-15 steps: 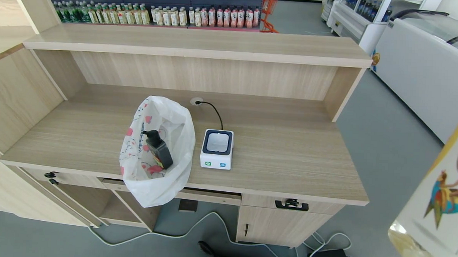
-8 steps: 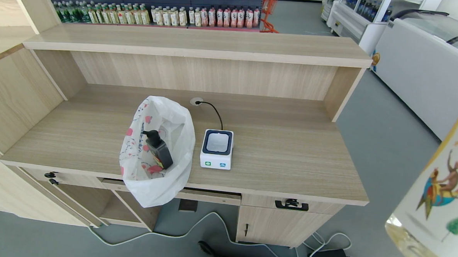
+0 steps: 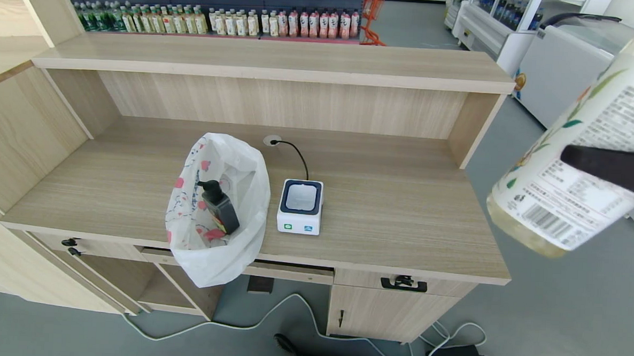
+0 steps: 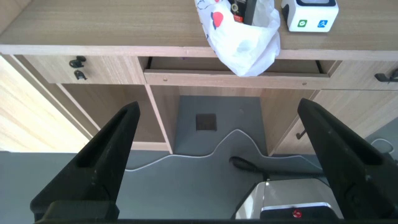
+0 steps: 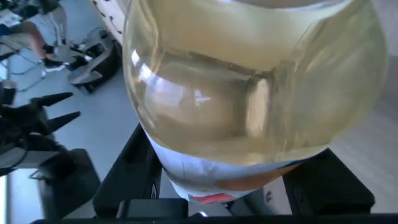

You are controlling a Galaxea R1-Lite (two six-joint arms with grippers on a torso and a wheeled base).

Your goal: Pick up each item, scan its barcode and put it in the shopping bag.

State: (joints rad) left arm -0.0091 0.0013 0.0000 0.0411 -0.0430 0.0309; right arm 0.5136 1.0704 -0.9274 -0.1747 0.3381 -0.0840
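Bottle [image 3: 575, 157], pale liquid: clamped in right gripper [image 5: 236, 186], aloft well right of scanner [image 3: 300, 206], long axis tilted, base and barcode [image 3: 544, 220] toward scanner. I judge scan next, right arm. Shopping bag [image 3: 216, 211] just left of scanner. Left gripper [image 4: 224, 155]: fingers apart, empty.

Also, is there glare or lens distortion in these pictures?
Head view: the counter splays outward, wide-lens style, and the bottle looms huge beside the lens. Right wrist view: pale reflections glint on the bottle's clear shoulder. Left wrist view: even light, no glare.
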